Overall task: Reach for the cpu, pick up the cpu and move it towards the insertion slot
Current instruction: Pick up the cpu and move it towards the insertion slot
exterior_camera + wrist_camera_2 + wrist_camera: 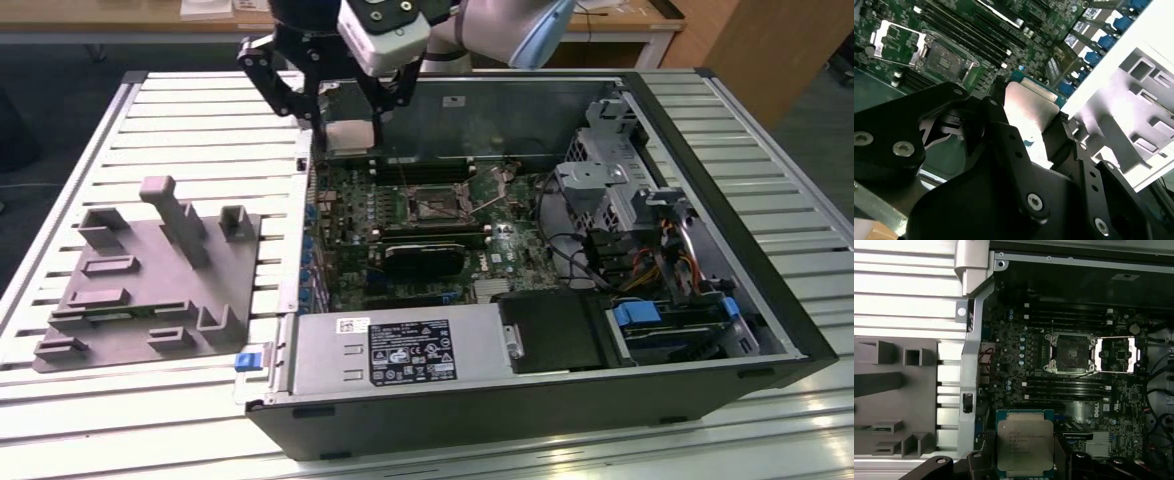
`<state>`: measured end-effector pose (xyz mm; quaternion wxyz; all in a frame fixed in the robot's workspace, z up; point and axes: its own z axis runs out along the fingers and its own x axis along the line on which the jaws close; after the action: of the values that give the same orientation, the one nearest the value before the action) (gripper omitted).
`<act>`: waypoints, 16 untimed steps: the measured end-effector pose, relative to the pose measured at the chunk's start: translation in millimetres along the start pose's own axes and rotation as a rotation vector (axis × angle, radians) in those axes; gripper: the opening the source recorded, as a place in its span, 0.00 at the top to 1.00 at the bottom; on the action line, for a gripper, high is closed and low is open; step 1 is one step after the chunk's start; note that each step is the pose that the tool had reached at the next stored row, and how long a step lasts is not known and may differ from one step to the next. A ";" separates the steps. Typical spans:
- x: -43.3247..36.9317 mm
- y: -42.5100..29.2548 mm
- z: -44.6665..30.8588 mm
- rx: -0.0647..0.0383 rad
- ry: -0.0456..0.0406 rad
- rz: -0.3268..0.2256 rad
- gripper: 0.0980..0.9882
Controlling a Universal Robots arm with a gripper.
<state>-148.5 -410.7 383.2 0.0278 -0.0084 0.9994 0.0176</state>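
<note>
Gripper (1026, 460) clamping cpu (1025, 445), insertion slot (1070, 353) open

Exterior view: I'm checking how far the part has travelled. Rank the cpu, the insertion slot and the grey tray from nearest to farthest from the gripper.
1. cpu, held in the gripper
2. insertion slot, on the motherboard inside the case
3. grey tray, outside the case at the exterior view's left

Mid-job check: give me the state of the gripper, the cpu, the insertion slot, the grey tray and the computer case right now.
gripper: shut on the cpu, raised above the open case.
cpu: held between the fingers, metal top facing the first wrist camera, off the tray.
insertion slot: empty, its silver bracket swung open to one side.
grey tray: lying on the slatted table beside the case, no chip seen on it.
computer case: side panel off, motherboard exposed.
</note>
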 end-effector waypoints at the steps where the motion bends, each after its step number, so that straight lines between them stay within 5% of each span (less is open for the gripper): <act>1: -2.9 0.0 0.1 0.000 0.0001 0.000 0.50; 16: -52.9 -0.9 3.2 0.000 0.0032 0.000 0.50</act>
<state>-95.4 -410.7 382.9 0.0263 -0.0084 0.9995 0.0175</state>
